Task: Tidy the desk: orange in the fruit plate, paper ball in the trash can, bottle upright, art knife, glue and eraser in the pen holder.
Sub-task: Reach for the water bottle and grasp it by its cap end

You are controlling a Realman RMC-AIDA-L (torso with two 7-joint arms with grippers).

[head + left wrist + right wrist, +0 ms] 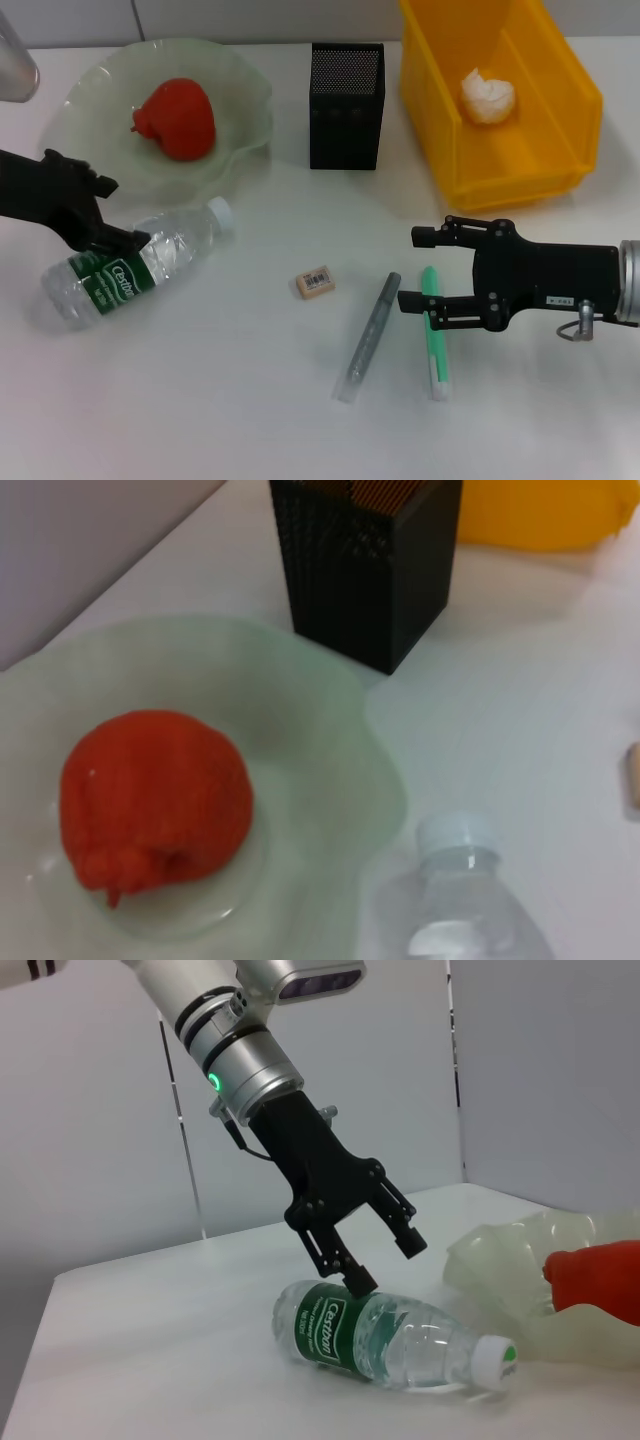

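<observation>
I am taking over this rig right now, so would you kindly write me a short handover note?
Left gripper: open, over the lying bottle, not closed on it.
Right gripper: open, above the green glue stick, nothing held.
Done: the red-orange fruit is in the fruit plate; the paper ball is in the yellow bin.
Left: stand the bottle up; put the glue stick, grey art knife and eraser into the black pen holder. All three lie on the desk.
</observation>
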